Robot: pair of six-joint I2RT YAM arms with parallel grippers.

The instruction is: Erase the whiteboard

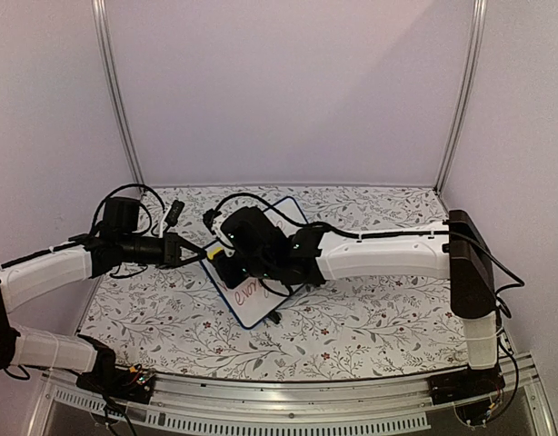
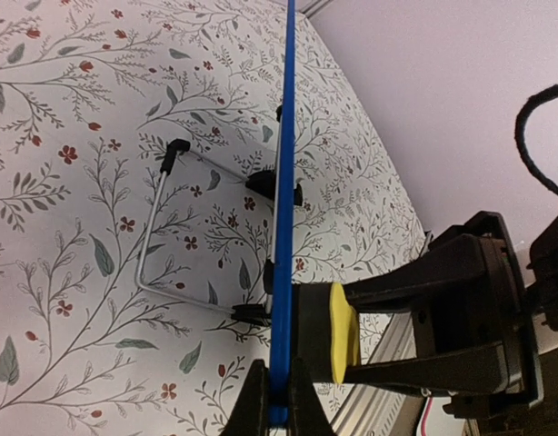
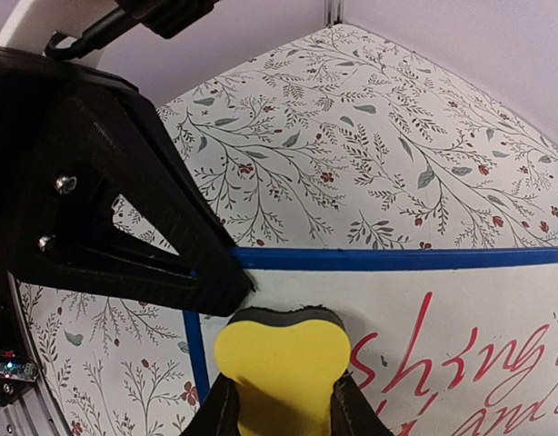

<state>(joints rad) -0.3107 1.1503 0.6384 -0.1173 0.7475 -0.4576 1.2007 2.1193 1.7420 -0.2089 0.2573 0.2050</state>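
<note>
Clamped in the right claw [image 3: 279, 386], yellow eraser [image 3: 277, 359] against whiteboard [image 3: 461, 300], left claw [image 2: 277, 404] pinching its blue frame, long axis diagonal.

The setting is a robotics laboratory test cell. Plain pale wall panels [image 1: 288, 91] enclose the work area on three sides and meet at the rear corners behind bare aluminium posts [image 1: 115, 91]. An aluminium rail [image 1: 288, 400] runs along the near edge of the desk [image 1: 370, 327]. Two robot arms, the left arm [image 1: 43, 272] and the right arm [image 1: 388, 256], are mounted on this rail. Loose black cables [image 1: 252, 194] run along the arms. An exposed circuit board [image 1: 134, 374] sits at the left base. A floral-print covering [image 1: 170, 313] lies over the desk surface.
</note>
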